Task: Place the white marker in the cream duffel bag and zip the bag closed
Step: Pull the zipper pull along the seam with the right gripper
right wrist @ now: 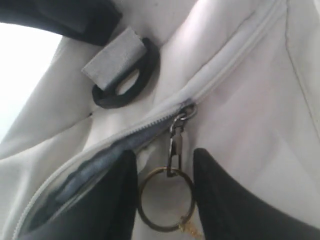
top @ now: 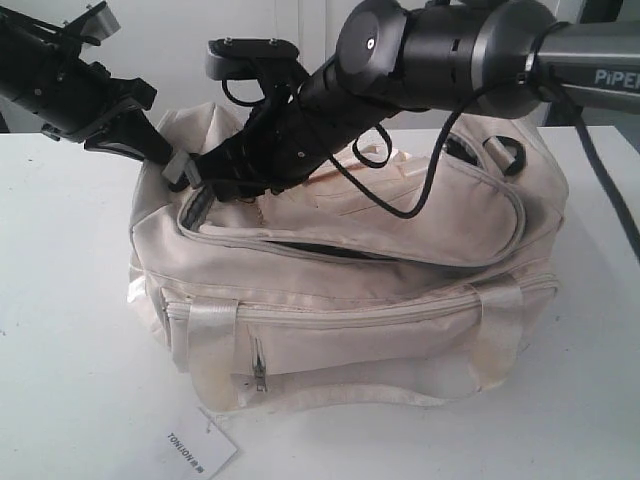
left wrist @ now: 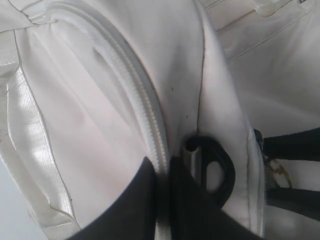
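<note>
The cream duffel bag [top: 400,300] lies on the table with its top zipper partly undone and dark lining [right wrist: 75,180] showing in the gap. My right gripper [right wrist: 164,152] reaches across to the bag's left end [top: 205,182]. It is open, with one finger on each side of the gold ring zipper pull [right wrist: 165,200], which hangs from the slider [right wrist: 186,111]. My left gripper [left wrist: 162,167] sits at the same end [top: 176,166], shut on the bag's zipper seam [left wrist: 150,115] beside a black end ring [left wrist: 220,170]. The white marker is out of view.
A white "TONLION" tag [top: 195,452] lies on the white table [top: 70,300] in front of the bag. The right arm's black cable [top: 425,190] droops over the bag's top. Shiny webbing handles [top: 212,340] hang down the front. A black end ring [right wrist: 125,87] sits close to the slider.
</note>
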Controlling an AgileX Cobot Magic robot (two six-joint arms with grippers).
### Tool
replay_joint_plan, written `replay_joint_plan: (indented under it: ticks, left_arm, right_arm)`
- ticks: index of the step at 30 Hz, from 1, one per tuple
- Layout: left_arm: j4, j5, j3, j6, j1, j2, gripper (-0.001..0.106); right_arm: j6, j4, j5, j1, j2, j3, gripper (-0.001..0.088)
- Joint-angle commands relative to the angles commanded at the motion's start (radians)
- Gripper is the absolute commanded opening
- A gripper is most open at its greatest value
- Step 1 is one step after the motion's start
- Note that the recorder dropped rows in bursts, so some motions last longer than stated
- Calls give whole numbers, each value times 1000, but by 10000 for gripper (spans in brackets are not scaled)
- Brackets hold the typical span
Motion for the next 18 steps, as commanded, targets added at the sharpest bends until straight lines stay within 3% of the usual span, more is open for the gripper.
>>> replay_joint_plan:
  ticks: [13, 18]
  left_arm:
    - [0, -6, 0, 0, 0, 0, 0]
    - [-2, -16, 0, -2, 0, 0, 0]
  right_arm:
    - [0, 13, 110, 0, -41, 0, 0]
    - [0, 77, 167, 0, -41, 0, 0]
